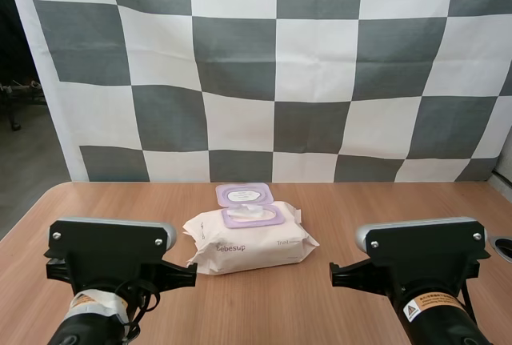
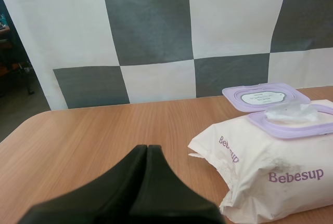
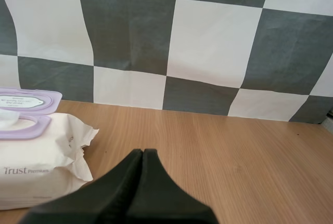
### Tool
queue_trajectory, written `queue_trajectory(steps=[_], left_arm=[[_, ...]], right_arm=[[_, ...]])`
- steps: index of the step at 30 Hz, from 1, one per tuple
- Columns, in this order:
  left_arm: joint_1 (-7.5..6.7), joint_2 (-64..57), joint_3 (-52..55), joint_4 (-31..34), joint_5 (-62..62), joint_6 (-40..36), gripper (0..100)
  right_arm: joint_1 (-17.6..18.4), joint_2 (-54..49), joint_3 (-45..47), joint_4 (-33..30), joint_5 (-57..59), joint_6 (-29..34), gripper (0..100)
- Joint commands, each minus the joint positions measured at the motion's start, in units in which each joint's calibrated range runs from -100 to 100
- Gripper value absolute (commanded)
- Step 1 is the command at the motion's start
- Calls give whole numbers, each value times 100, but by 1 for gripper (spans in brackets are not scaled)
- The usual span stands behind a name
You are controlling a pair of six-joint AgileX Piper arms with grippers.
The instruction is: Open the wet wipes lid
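Two-arm station with the pack of wet wipes (image 1: 250, 241) at the centre of the wooden table (image 1: 360, 201). In the high view the pack is seen lying flat between the left arm (image 1: 112, 261) and the right arm (image 1: 420, 257), a little farther from the bases than either, and touched by neither.

The lid (image 1: 243, 194) (pale purple, with a white label on its inner face) is shown fully open. It is folded back toward the far side of the table and lies nearly flat behind the pack's top. The purple frame (image 1: 254, 217) of the opening is exposed, and a white wipe (image 2: 289, 112) is seen bunched up through it. The word "Bebesup" is printed in purple on the cream wrapper, which is crimped at both ends.

In the left wrist view the left gripper (image 2: 147, 147) is seen with its two black fingers pressed together into a single dark wedge, nothing held between them. It is raised over bare table, with the pack lying beside and ahead of it.

In the right wrist view the right gripper (image 3: 143, 151) is likewise seen with its fingers pressed together on nothing. It is over bare wood, and the crimped end of the pack lies off to one side, apart from the fingertips.
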Motion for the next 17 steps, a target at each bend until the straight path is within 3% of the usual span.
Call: queue_trajectory(steps=[1,17], left_arm=[[1,0,0,5,7,7,0],[1,0,0,5,7,7,0]], right_arm=[[11,0,0,-2,-6,-1,0],[158,0,0,-2,-6,-1,0]])
